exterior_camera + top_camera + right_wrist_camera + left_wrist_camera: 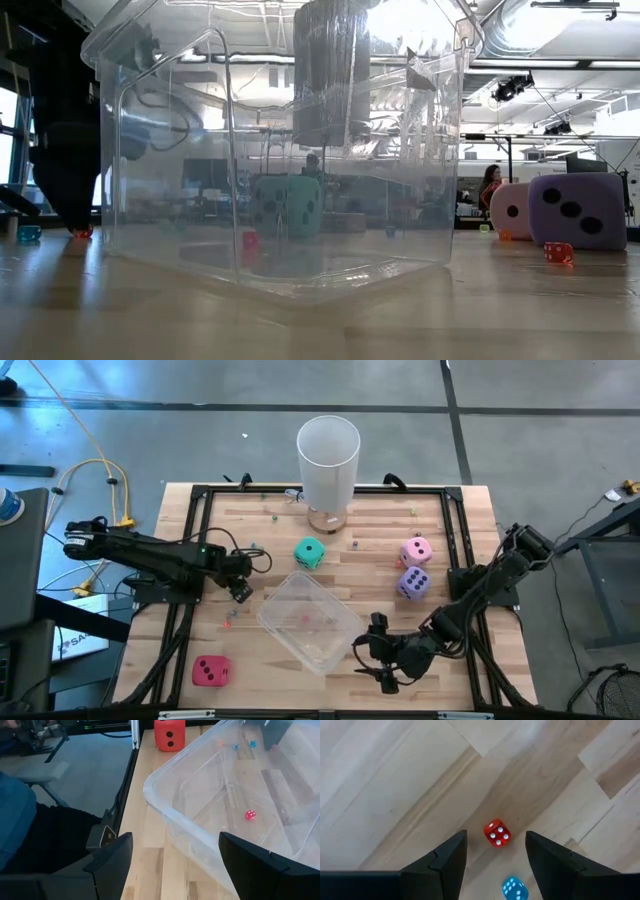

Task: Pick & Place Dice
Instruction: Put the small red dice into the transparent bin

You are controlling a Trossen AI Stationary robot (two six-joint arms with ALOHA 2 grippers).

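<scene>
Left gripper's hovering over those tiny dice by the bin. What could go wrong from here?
1. The left gripper is open over a small red die with a small blue die close by; closing might catch or knock both.
2. The right gripper, open, sits near the clear bin; moving in could shove it.

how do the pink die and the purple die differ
The pink die sits nearer the white cup; the purple die sits nearer the right pincer. In the low view purple looms larger, partly hiding pink. Both are dark-pipped cubes resting on the table, touching.
</scene>
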